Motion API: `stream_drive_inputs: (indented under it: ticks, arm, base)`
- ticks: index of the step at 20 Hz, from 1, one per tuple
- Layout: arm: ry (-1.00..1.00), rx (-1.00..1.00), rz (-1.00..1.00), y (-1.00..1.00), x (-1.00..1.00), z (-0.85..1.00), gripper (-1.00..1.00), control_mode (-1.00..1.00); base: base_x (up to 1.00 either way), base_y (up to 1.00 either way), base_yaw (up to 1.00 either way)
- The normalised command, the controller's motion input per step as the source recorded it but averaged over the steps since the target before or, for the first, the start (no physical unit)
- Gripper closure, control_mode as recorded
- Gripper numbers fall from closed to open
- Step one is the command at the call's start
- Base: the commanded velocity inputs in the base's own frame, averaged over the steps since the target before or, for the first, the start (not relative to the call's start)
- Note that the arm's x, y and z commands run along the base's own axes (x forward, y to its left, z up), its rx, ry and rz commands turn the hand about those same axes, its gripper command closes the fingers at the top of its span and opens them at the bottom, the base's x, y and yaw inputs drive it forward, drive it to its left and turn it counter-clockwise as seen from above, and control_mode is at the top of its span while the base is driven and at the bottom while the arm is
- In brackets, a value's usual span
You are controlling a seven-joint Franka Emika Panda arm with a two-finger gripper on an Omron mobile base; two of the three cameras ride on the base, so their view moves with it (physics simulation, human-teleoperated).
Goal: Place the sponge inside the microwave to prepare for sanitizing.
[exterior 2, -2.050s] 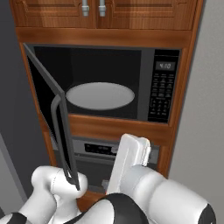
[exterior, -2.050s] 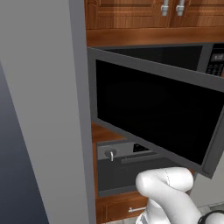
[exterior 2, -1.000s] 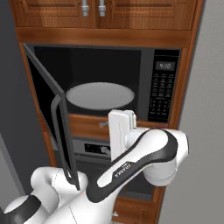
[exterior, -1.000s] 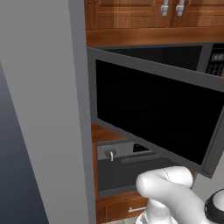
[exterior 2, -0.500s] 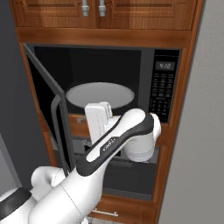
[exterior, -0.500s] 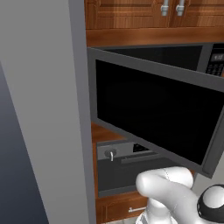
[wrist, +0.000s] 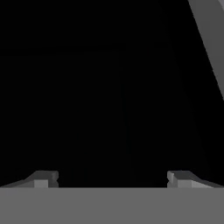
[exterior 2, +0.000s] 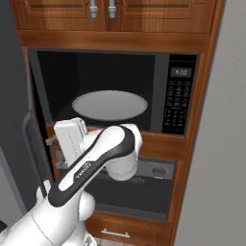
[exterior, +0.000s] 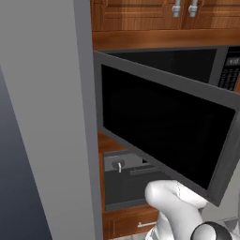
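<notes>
The arm (exterior 2: 91,168) is a glossy white casing of rounded, tube-like links, with a long black band along one link that carries faint pale lettering too small to read. A fat white elbow housing joins the links, a dark round joint cap (exterior: 208,232) shows low in the left base view, and the wrist ends in a boxy white block (exterior 2: 71,139) with small grey fittings at its sides. The end effector (wrist: 113,178) has two small dark grey finger tips with stepped, notched inner edges.
</notes>
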Motion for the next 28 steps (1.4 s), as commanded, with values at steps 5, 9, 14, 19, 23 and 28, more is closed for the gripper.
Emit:
stream_drive_inputs:
  ticks: [5, 9, 14, 19, 23, 28]
  arm:
    - [0.0, -0.01, 0.13, 1.0, -0.46, -0.06, -1.0, -1.0]
    - [0.0, -0.02, 0.12, 1.0, -0.49, -0.12, -1.0, -1.0]
    - [-0.01, 0.0, 0.08, 1.0, -0.42, -0.15, -1.0, -1.0]
    - [-0.01, 0.0, 0.0, 0.84, -0.31, -0.12, -1.0, -1.0]
    - [-0.06, 0.0, -0.06, 0.34, -0.32, 0.0, -1.0, -1.0]
    - [-0.11, 0.0, -0.1, 0.06, -0.3, 0.0, -1.0, -1.0]
  base:
    - [0.0, 0.0, 0.0]
    - [0.0, 0.0, 0.0]
    - [0.0, 0.0, 0.0]
    - [0.0, 0.0, 0.0]
    - [0.0, 0.0, 0.0]
    - [0.0, 0.0, 0.0]
